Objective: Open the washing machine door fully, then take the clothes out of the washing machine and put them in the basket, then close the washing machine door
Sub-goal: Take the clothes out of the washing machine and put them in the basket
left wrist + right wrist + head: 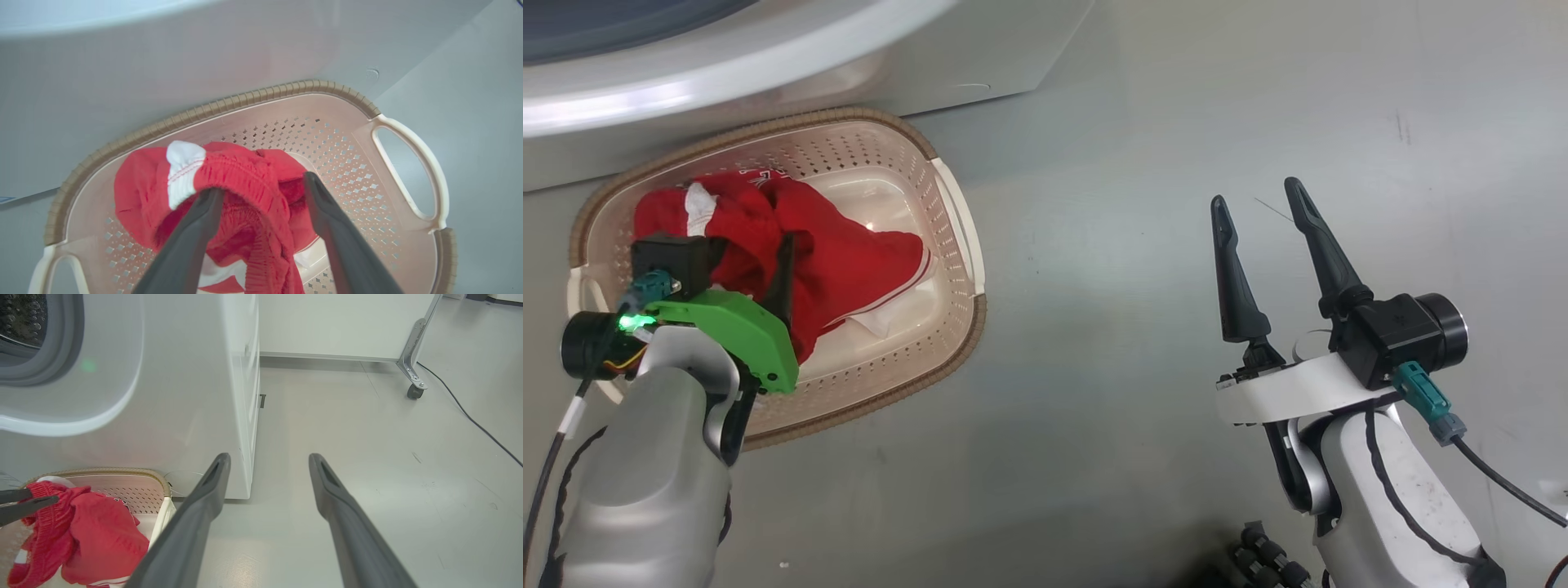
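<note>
Grey floor [1143, 204] lies all around, and the big white washing machine [792, 57] stands at the top of the head view. Right in front of it, the basket [968, 245] sits on the floor. The red clothes [849, 261] lie in a heap inside the basket, with some white trim showing. The left gripper [263, 188] reaches down into the basket. Its jaws are wide apart, and a red stretchy band of the clothes runs down between the two fingers [184, 245]. The right gripper [1255, 194] hangs over bare floor, well apart from the basket. Its jaws are wide too and hold nothing. In the right wrist view, the machine's round hole shows its grey rubber ring [53, 355].
</note>
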{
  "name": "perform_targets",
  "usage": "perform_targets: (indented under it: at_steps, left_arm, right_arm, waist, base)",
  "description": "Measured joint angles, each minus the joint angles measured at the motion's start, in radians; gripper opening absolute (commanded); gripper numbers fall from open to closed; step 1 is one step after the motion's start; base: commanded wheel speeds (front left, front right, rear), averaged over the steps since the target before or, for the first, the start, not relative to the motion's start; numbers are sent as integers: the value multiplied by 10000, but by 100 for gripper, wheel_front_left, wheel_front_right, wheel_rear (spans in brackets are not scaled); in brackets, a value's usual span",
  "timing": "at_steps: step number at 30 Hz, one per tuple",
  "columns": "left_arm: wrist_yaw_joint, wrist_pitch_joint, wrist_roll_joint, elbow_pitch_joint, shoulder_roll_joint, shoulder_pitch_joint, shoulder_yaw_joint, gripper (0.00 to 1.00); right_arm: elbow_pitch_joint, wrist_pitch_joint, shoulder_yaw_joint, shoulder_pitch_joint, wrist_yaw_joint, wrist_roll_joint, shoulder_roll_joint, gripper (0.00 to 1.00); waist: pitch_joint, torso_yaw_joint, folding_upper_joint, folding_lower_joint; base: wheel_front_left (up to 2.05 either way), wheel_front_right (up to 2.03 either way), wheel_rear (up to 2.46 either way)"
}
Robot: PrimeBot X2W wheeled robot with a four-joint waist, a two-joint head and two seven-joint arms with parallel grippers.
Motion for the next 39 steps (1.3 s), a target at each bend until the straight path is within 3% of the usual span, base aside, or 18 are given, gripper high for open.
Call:
perform_targets:
  at_steps: [16, 30, 39]
  left_arm:
    - [-2, -1475, 63, 130, -401, -72, 27, 100]
    - [-48, -1810, 182, -1425, -510, -165, 249, 100]
    - [159, -1810, 477, -3475, -518, 456, 719, 100]
  right_arm:
    - [249, 0, -477, -42, -12, -31, 0, 100]
    - [437, 0, -1149, 164, -13, -249, -341, 100]
    - [533, 0, -1519, 799, -13, -295, -458, 100]
  waist:
    - [-721, 571, 0, 0]
    - [-1760, 1338, 0, 0]
    - [-2735, 1875, 0, 0]
  base:
    - [0, 0, 0]
    - [0, 0, 0]
    - [0, 0, 0]
